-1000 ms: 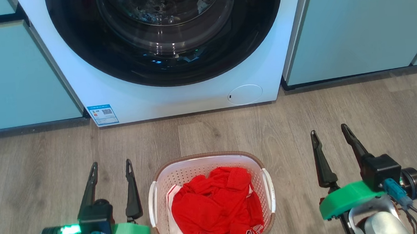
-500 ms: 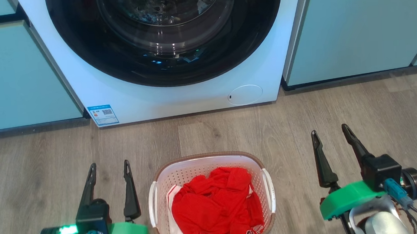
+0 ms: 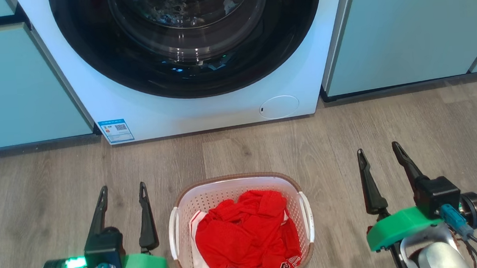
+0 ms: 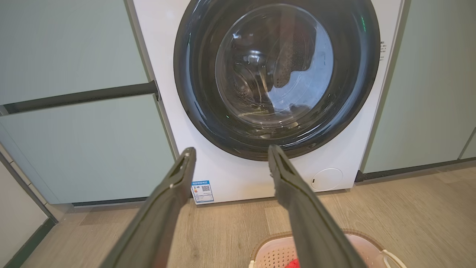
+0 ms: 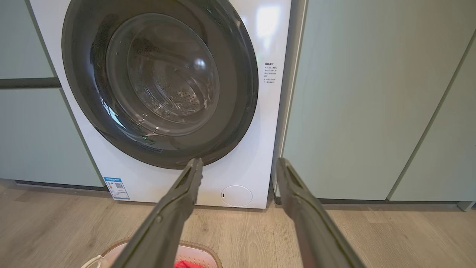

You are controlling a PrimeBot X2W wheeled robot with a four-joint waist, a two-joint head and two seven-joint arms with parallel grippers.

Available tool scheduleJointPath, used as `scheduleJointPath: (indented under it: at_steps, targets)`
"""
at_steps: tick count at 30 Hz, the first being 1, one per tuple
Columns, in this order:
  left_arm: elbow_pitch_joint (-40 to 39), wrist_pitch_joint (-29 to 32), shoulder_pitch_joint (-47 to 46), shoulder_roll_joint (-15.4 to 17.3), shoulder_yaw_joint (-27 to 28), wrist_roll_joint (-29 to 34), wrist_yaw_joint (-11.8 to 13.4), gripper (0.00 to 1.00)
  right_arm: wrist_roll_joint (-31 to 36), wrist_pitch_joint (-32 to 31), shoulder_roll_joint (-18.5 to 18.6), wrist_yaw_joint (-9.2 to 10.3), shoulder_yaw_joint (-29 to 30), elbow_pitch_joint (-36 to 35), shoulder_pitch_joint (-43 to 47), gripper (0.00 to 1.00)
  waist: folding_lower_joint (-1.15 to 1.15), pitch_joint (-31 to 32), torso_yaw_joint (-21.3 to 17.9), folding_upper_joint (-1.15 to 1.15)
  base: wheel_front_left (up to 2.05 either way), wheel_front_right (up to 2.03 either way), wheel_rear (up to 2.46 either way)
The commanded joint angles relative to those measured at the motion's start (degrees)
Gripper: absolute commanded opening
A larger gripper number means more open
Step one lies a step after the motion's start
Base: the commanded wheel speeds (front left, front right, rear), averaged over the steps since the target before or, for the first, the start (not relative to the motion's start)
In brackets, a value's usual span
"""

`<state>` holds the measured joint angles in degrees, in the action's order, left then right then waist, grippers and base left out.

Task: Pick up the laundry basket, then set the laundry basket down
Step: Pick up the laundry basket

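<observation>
White perforated plastic laundry basket (image 3: 209, 196), brown-rimmed, sits between 2 wide-open grippers: left gripper (image 3: 123, 186) just beside it, right gripper (image 3: 376, 147) farther.

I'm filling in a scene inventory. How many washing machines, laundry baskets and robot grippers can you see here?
Washing machine: 1
Laundry basket: 1
Grippers: 2 (left gripper, right gripper, both open)
Total: 4
</observation>
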<state>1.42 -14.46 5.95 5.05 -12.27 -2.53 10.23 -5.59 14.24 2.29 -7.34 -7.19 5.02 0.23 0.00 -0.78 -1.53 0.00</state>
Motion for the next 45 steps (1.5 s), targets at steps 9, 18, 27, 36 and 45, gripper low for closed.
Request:
scheduleJointPath:
  at_steps: [9, 18, 27, 36, 45]
  targets:
    - [-1.8, -0.5, -1.9, -0.6, 2.5, 1.2, -0.7, 1.00, 0.0, 0.8, 0.6, -0.14, -0.8, -2.2, -1.9, 1.00, 0.00, -1.5, 0.2, 0.00, 0.00, 0.00, 0.00]
    - [0.7, -0.5, -6.7, -1.0, 2.2, 0.6, -2.4, 1.00, -0.3, 0.8, 0.6, -0.14, -0.4, -0.4, -5.8, 1.00, 0.00, -9.7, 1.0, 0.00, 0.00, 0.00, 0.00]
    - [11.7, -0.5, -20.2, -1.7, 2.4, -0.9, -5.1, 1.00, -0.6, 0.8, 0.6, -0.14, 0.3, 11.0, -18.1, 1.00, 0.00, -26.3, 2.6, 0.00, 0.00, 0.00, 0.00]
    - [21.9, -0.5, -30.0, -2.1, 2.2, -1.9, -6.3, 1.00, -1.2, 0.8, 0.6, -0.14, -1.1, 20.1, -27.2, 1.00, 0.00, -37.4, 4.8, 0.00, 0.00, 0.00, 0.00]
    - [28.6, -0.5, -33.1, -2.2, 0.0, -4.2, -7.4, 1.00, -2.8, 0.8, 0.6, -0.14, -3.0, 26.5, -29.9, 1.00, 0.00, -42.4, 5.2, 0.00, 0.00, 0.00, 0.00]
